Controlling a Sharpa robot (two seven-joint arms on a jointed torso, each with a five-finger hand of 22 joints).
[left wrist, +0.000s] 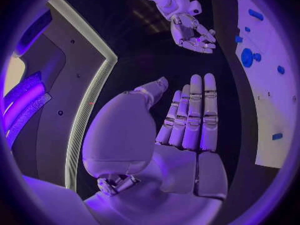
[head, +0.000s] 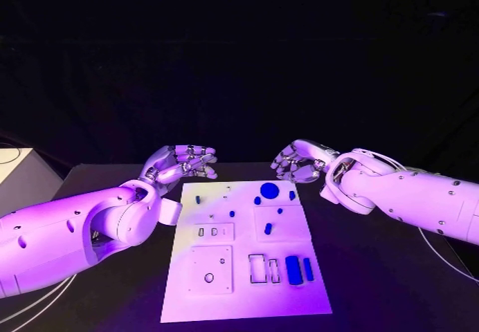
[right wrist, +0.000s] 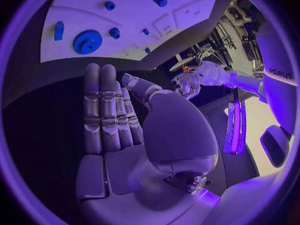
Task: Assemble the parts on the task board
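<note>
The task board is lying mid-desk, blue parts sitting on it. Both the left hand and right hand are hovering near its far edge, fingers straight, together, holding nothing.

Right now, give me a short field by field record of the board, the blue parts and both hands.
board: white task board lying flat in the middle of the black table
round part: blue gear near the board's far edge
long parts: blue block and a thinner blue bar side by side near the board's right edge
left hand: left hand above the table beyond the board's far left corner, holding nothing
right hand: right hand beyond the far right corner, holding nothing
contact: neither hand touches the board or a part
</note>
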